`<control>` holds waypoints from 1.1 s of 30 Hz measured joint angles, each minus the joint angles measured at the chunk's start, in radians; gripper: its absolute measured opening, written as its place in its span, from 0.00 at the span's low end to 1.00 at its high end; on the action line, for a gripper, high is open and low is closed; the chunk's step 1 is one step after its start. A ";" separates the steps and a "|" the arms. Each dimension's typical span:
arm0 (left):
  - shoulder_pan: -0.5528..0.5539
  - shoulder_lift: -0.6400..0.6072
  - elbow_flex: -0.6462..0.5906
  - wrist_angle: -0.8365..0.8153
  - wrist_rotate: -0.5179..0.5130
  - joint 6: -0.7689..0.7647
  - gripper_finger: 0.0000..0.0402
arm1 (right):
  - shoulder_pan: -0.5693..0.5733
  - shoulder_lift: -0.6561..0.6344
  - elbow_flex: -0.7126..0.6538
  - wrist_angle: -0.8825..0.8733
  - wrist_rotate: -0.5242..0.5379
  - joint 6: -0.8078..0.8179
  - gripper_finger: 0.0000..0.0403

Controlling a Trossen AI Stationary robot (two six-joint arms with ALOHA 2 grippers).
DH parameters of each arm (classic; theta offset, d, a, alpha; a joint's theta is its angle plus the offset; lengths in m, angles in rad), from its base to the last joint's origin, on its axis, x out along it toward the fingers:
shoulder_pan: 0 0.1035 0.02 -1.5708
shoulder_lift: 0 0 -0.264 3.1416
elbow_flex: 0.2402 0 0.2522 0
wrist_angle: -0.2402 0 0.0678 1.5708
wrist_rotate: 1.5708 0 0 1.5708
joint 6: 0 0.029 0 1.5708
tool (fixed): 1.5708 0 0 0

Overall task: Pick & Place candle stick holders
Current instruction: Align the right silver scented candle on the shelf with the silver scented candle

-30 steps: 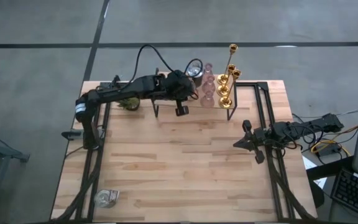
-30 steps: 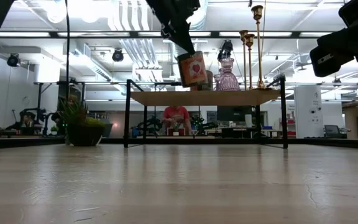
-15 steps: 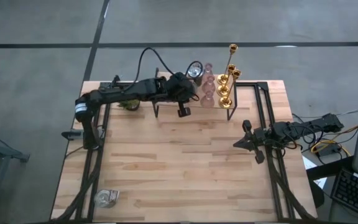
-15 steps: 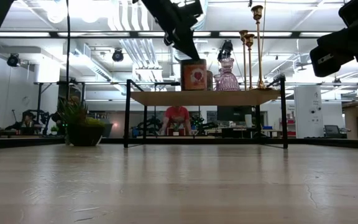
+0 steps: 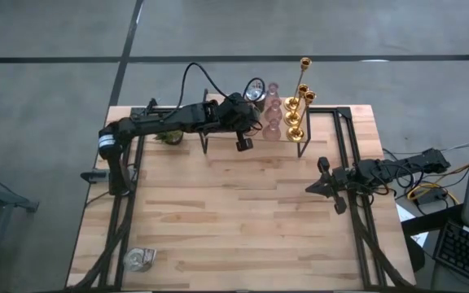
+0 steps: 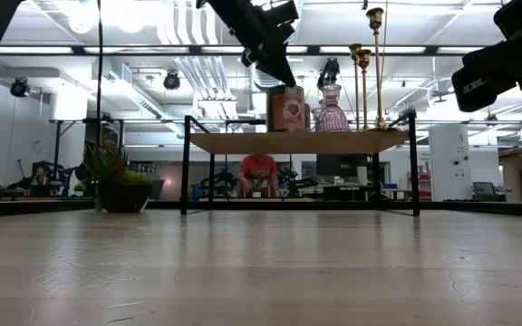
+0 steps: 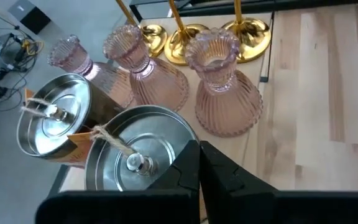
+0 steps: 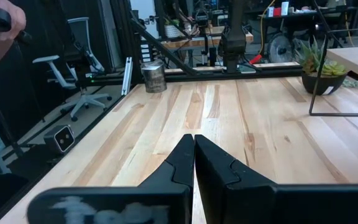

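Eight candle stick holders stand upright, grouped at one end of a small raised shelf (image 6: 297,141) at the far edge of the tabletop (image 5: 243,220). They comprise three gold holders (image 7: 244,28) with thin stems on round bases, three ribbed translucent pink glass holders (image 7: 222,93) with flared bases just beside them, and two silvery cups (image 7: 138,152) set side by side, each with a string-tied tag. A ninth holder, a squat silvery glass cup (image 5: 139,259), sits alone near the tabletop's near left corner, well apart from the rest.
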 joint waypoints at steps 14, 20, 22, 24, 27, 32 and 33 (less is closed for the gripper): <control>0.019 -0.002 -0.003 -0.070 -0.007 -0.106 0.17 | 0.000 0.000 0.000 0.000 0.000 0.000 0.02; 0.019 -0.001 0.004 -0.069 0.020 -0.103 0.18 | 0.000 0.000 0.000 0.000 0.000 0.000 0.02; 0.019 -0.001 0.005 -0.065 0.020 -0.093 0.18 | 0.000 0.000 0.000 0.000 0.000 0.000 0.02; 0.019 -0.001 0.009 -0.053 0.021 -0.081 0.18 | 0.000 0.000 0.000 0.000 0.000 0.000 0.02; 0.019 -0.001 0.015 -0.037 0.021 -0.079 0.18 | 0.000 0.000 0.000 0.000 0.000 0.000 0.02; 0.021 -0.001 0.014 -0.036 0.010 -0.091 0.19 | 0.000 0.000 0.000 0.000 0.000 0.000 0.02; 0.021 -0.001 0.014 -0.032 0.002 -0.098 0.21 | 0.000 0.000 0.000 0.000 0.000 0.000 0.02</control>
